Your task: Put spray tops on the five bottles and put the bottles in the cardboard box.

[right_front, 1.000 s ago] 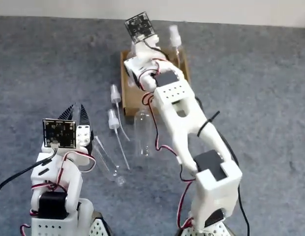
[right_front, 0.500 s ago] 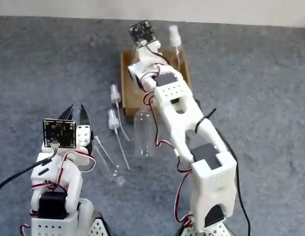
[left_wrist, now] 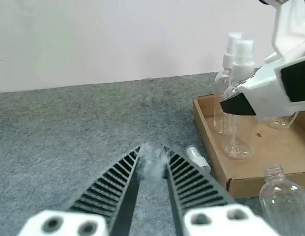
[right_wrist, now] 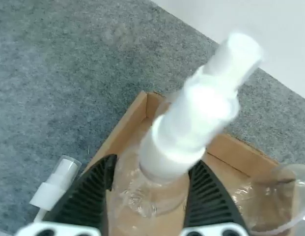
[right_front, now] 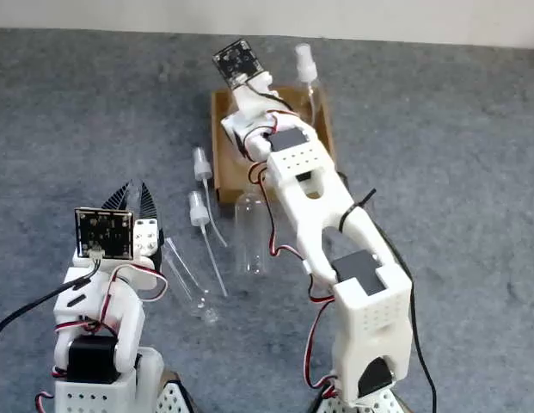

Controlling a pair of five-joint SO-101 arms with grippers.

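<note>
Right gripper (right_wrist: 154, 163) of mine squeezes a bottle (right_wrist: 142, 199) with its spray top (right_wrist: 201, 113) on. It stands in the cardboard box (right_wrist: 128, 123), close to one side wall. Another capped bottle (right_front: 306, 64) stands at the far corner, with bare box floor between them. My left gripper (left_wrist: 153, 147) is pinched closed on nothing, over open grey carpet (right_front: 77, 112). One uncapped bottle (right_front: 251, 237) lies just outside the box's near edge.

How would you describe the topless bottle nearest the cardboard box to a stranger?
Find the cardboard box. Just outside its near edge, beside the right arm, is a clear bottle. Unlike the bottles in the box, it has no spray top.
</note>
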